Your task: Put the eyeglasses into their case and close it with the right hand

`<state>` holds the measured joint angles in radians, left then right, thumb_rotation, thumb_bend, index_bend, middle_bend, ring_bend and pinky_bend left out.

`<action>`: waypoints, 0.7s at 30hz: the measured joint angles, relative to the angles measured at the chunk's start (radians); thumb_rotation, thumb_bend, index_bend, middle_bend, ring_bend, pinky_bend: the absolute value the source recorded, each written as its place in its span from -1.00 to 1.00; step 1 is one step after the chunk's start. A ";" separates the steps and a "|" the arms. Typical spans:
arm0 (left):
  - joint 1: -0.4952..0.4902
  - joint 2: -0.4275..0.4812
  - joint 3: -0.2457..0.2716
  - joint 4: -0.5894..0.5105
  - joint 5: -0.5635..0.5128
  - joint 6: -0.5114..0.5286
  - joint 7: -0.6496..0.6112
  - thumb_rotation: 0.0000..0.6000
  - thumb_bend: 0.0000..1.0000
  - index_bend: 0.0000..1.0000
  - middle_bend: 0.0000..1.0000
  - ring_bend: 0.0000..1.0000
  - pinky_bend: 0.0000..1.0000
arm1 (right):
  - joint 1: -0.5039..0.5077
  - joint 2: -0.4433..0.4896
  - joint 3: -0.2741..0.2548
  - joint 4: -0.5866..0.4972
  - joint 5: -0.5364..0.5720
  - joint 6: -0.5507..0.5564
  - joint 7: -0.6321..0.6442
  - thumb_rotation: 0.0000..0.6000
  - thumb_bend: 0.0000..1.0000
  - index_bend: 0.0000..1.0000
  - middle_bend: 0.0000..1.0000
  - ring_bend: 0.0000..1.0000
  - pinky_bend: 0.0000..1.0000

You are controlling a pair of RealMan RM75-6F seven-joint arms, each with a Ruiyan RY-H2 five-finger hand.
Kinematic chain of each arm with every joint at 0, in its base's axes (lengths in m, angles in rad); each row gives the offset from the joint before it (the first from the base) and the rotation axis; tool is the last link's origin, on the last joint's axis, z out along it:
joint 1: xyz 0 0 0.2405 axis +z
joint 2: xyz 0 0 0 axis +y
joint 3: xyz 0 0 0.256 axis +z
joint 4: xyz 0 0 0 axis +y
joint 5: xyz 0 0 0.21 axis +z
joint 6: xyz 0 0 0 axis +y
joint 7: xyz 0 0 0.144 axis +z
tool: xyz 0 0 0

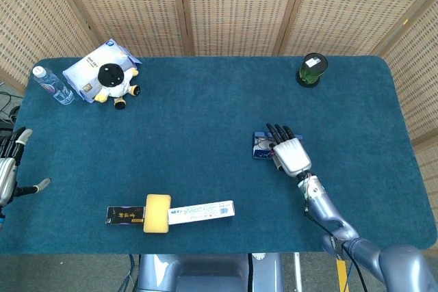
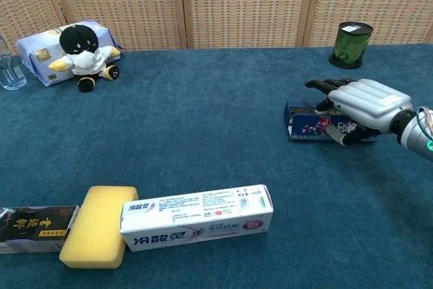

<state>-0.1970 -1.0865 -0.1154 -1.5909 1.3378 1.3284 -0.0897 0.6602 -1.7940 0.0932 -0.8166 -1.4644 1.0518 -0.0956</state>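
Toothpaste box (image 2: pixel 196 218): large Chinese brand 冷酸灵; smaller print illegible. Black box (image 2: pixel 30 227): gold Chinese characters, unreadable

Near the table's (image 1: pixel 205 114) far left corner: a water bottle (image 1: pixel 52 85), a blue-and-white packet (image 1: pixel 92 66) and a plush toy (image 1: pixel 114 85) resting against it. Far right corner: a dark green jar (image 1: pixel 312 69). Near front edge, left of centre: a black box (image 1: pixel 124 215), a yellow sponge (image 1: pixel 157 213) and a toothpaste box (image 1: pixel 202 211), touching in a row.
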 measured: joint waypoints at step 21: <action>-0.003 0.000 0.001 0.000 -0.003 -0.007 0.004 1.00 -1.00 -1.00 -1.00 -1.00 -1.00 | -0.062 0.286 -0.113 -0.431 -0.167 0.133 -0.043 1.00 0.34 0.41 -0.90 -1.00 -0.78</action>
<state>-0.1999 -1.0866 -0.1141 -1.5907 1.3351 1.3210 -0.0857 0.5985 -1.5076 -0.0201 -1.2481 -1.6318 1.1852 -0.1388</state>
